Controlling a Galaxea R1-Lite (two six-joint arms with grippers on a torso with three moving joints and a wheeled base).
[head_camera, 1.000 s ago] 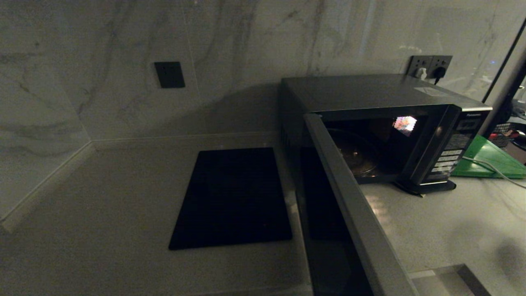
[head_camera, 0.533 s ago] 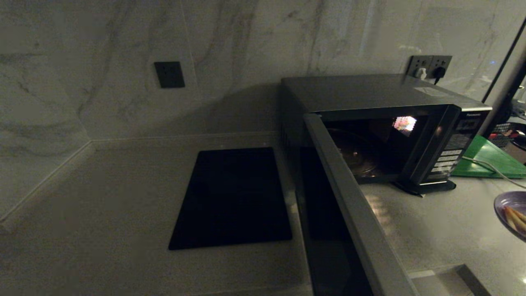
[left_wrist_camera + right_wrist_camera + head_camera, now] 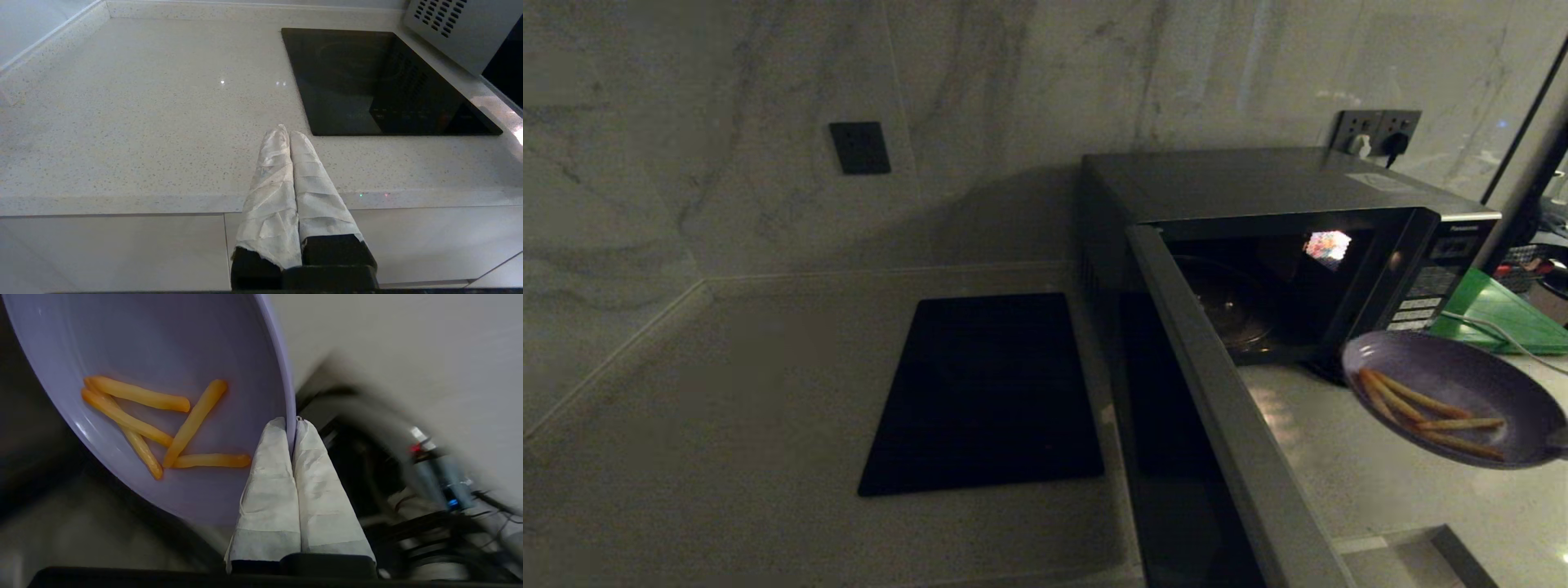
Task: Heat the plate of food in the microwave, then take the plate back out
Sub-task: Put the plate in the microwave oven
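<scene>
The microwave (image 3: 1258, 184) stands at the back right of the counter with its door (image 3: 1217, 408) swung wide open toward me; the cavity with a glass turntable (image 3: 1233, 314) shows inside. The plate of food (image 3: 1454, 384), a pale-lavender plate with several golden sticks, hangs in the air just right of the cavity, in front of the button panel (image 3: 1421, 306). My right gripper (image 3: 291, 424) is shut on the plate's (image 3: 163, 355) rim, its white-wrapped fingers pinching the edge. My left gripper (image 3: 286, 131) is shut and empty, parked over the counter's front edge.
A flat black mat (image 3: 984, 392) lies on the counter left of the microwave. A green board (image 3: 1494, 318) with a white cable across it sits behind the plate at the right. Marble walls close off the back and left.
The plate of food has come in from the right edge of the head view and moved left toward the open microwave. The door and left arm have not moved.
</scene>
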